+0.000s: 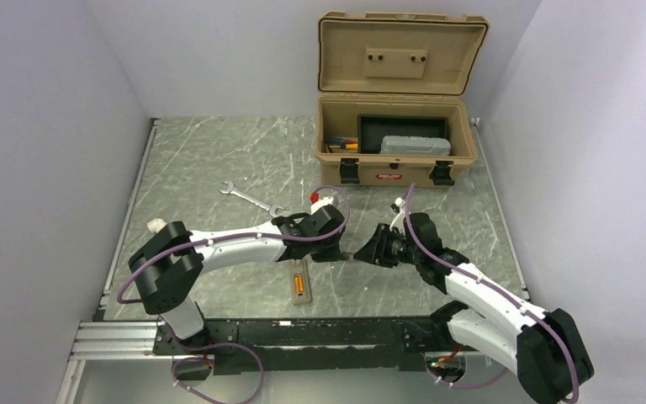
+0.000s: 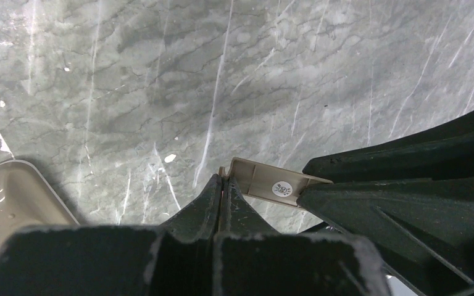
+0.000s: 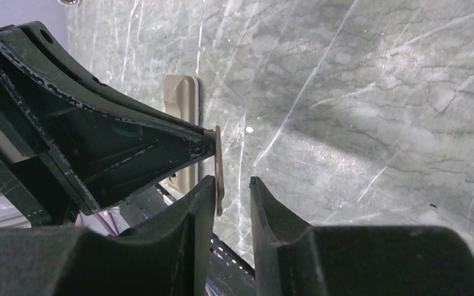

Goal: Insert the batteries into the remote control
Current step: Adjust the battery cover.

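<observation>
L tool (image 2: 222,184) was pressed shut, pinching a thin tan cover plate (image 2: 273,185) by one end. R tool (image 3: 232,182) faced it tip to tip, fingers (image 3: 197,206) spread a little. The plate's edge sat in the gap, close against one finger. Remote control (image 1: 298,300) lay back-up on the worktop (image 1: 210,160), near L arm and apart from both tools. Two orange batteries (image 1: 299,284) showed in its bay. Wrench (image 1: 251,199) & open toolbox (image 1: 395,156) lay farther back.
</observation>
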Motion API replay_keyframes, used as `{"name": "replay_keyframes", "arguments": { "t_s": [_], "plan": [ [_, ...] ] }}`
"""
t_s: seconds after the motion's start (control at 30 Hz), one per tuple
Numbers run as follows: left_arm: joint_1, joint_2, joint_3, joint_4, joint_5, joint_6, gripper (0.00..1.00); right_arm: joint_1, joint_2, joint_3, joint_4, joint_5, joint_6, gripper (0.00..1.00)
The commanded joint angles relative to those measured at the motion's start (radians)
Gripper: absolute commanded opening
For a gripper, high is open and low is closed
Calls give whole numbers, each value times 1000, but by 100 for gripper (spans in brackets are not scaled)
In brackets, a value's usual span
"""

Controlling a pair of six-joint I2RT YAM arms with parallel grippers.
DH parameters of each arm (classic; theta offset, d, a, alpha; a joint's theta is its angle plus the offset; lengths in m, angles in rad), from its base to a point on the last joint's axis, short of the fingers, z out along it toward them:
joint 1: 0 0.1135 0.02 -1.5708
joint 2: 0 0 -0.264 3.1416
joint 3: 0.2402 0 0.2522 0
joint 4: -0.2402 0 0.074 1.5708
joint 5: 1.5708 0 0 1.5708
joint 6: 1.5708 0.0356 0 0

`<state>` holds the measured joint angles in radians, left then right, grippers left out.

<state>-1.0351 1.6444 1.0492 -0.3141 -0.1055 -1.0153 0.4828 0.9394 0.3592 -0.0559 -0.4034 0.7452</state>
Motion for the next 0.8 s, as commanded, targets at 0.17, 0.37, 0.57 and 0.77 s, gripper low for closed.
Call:
{"name": "replay_keyframes", "arguments": {
  "t_s": [0.17, 0.37, 0.57, 0.77],
  "plan": [
    [-11, -35, 12, 33, 7, -6, 0, -3, -2, 14, 84, -35, 5, 21],
    [-13, -37, 10, 37, 9, -5, 1, -4, -7, 5, 105, -47, 10, 13],
    [-13, -58, -2, 48, -3, -9, 6, -3, -8, 7, 102, -52, 4, 0],
    [-13, -51, 14, 37, -2, -8, 18, -4, -14, 15, 76, -52, -26, 0]
  ]
}}
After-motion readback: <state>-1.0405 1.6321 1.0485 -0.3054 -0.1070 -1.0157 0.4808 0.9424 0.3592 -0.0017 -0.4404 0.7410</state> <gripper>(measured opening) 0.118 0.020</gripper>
